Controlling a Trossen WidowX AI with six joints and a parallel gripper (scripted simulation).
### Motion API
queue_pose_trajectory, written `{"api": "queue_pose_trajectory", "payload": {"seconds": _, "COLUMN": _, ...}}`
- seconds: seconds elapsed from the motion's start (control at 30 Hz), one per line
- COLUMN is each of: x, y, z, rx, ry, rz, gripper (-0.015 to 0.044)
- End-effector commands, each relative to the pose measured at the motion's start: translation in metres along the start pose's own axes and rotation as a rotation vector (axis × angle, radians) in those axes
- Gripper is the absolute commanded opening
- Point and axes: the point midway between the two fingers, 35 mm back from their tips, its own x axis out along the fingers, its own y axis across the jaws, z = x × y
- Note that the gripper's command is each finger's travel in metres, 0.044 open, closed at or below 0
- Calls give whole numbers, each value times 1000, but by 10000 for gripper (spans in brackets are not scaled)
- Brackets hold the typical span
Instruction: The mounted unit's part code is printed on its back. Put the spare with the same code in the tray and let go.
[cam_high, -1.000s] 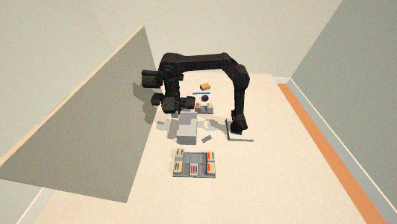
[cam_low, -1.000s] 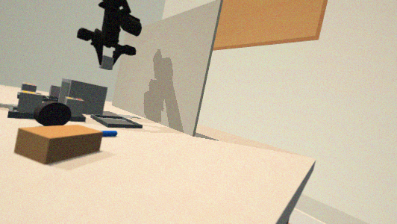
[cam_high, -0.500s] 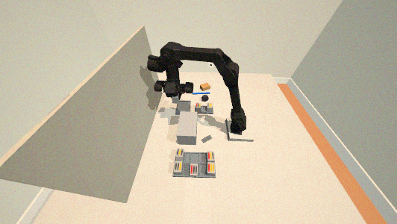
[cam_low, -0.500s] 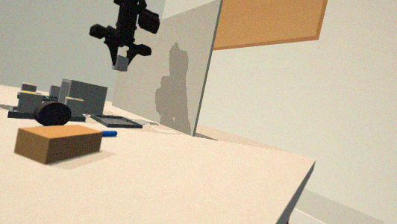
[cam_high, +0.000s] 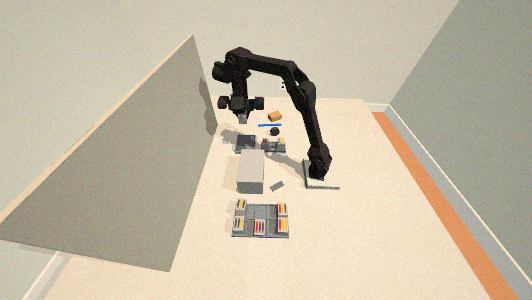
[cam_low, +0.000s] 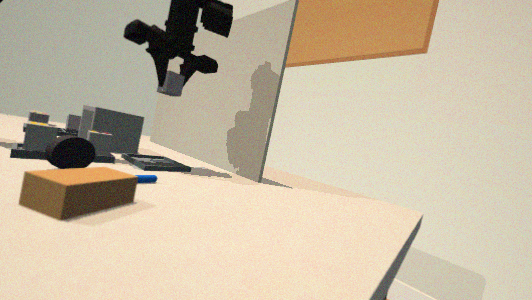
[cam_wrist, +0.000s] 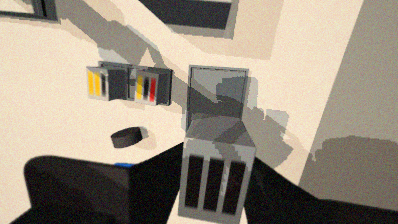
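A: Anything in the way of the tray (cam_high: 237, 151) (cam_low: 184, 169) (cam_wrist: 189, 100)?
B: nah, open from above tbh. Panel (cam_high: 150, 165) (cam_low: 210, 100) (cam_wrist: 350, 115) walls off one side, and the big gray block (cam_high: 250, 170) (cam_low: 119, 131) crowds another.
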Motion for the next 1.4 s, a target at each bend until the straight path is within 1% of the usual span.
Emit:
{"api": "queue_pose_trajectory", "payload": {"seconds": 0.0, "x": 1, "y": -1, "z": -2, "rx": -16, "ry": -1, "rz": 4, "gripper": 0}}
{"api": "queue_pose_trajectory", "payload": {"seconds": 1.37, "x": 29, "y": -6, "z": -5, "rx": -16, "ry": 0, "rz": 3, "gripper": 0}}
